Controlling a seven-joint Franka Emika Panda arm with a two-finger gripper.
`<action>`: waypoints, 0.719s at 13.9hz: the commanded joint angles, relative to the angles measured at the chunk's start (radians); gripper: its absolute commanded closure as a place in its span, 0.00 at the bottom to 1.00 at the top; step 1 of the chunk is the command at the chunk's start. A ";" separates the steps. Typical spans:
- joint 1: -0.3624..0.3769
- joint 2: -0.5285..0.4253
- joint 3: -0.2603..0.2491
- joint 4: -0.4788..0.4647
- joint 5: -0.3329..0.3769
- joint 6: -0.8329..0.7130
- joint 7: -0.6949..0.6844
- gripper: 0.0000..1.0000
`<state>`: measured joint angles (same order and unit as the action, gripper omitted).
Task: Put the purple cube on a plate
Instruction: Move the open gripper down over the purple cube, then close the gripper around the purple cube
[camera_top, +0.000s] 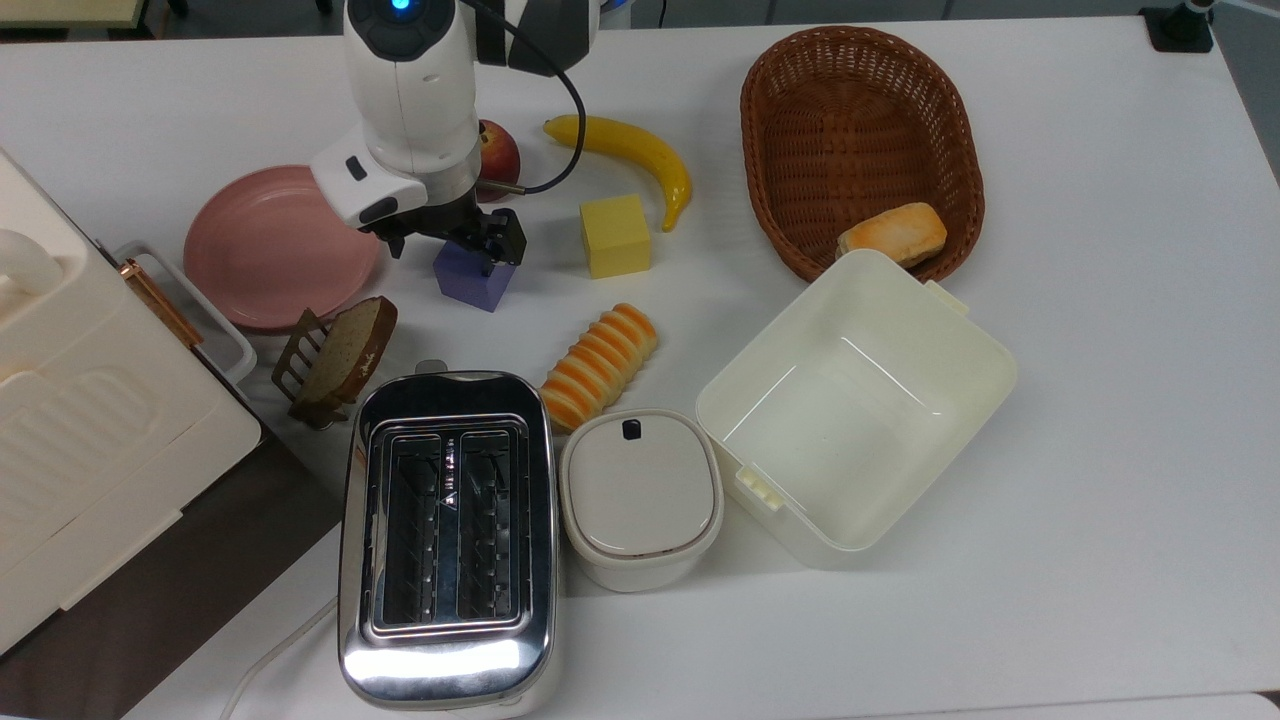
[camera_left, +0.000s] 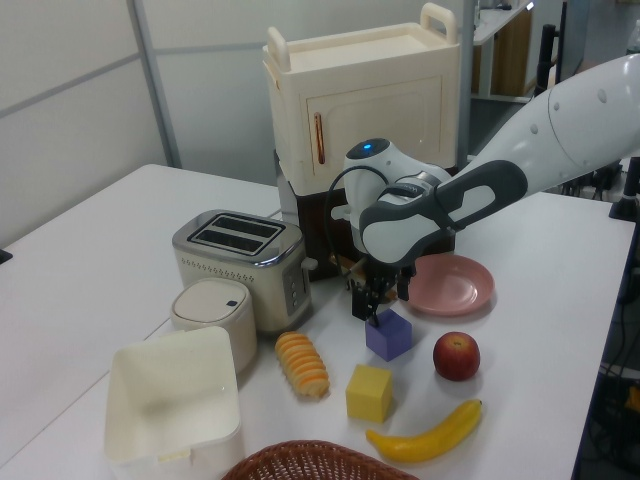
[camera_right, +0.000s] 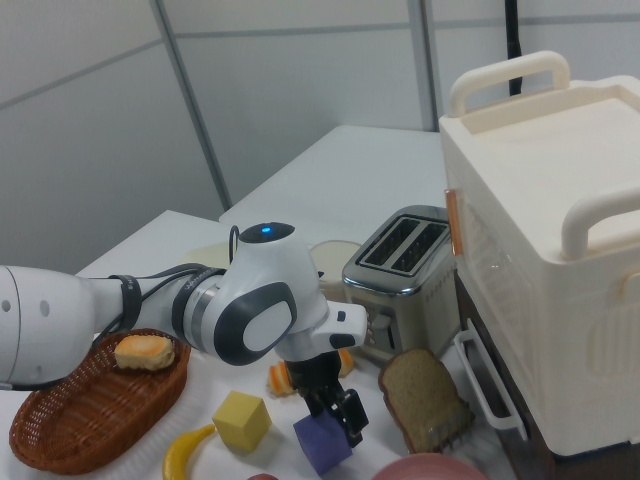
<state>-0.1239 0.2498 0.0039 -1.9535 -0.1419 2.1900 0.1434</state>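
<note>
The small purple cube (camera_top: 470, 282) sat on the white table (camera_top: 1100, 400), with the round pink plate (camera_top: 270, 245) near it toward the top view's left and not touching it. The arm's black two-finger gripper (camera_top: 455, 238) was directly over the cube, covering its upper part in the top view. In the left view the gripper (camera_left: 380, 303) had its fingers spread, their tips at the level of the cube's (camera_left: 389, 336) top; whether they touched the cube could not be told. In the right view the gripper (camera_right: 338, 412) was likewise at the top of the cube (camera_right: 322, 444).

A red apple (camera_top: 498, 152) lay just beyond the arm's white wrist in the top view, and a yellow plastic banana (camera_top: 630, 158) curved to the apple's right there. A yellow cube (camera_top: 615, 235) rested near the purple one, on the top view's right. A ridged orange bread roll (camera_top: 598, 366) lay below the two cubes in the top view, beside a chrome two-slot toaster (camera_top: 445, 540) and a closed white lidded container (camera_top: 640, 495). A slice of brown bread in a small metal rack (camera_top: 338, 358) stood near the plate's lower edge. An open cream plastic bin (camera_top: 850, 400) stood further to the top view's right, and above it a brown wicker basket (camera_top: 860, 130) held a small bun (camera_top: 892, 232). A cream cabinet with handles (camera_left: 365, 110) rose behind the plate in the left view.
</note>
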 joint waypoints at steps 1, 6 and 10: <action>0.021 -0.020 -0.007 -0.012 -0.018 0.019 0.016 0.00; 0.020 -0.050 -0.007 -0.007 -0.018 0.011 0.015 0.00; 0.021 -0.044 -0.007 -0.007 -0.018 0.011 0.016 0.00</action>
<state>-0.1141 0.2239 0.0040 -1.9404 -0.1420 2.1900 0.1434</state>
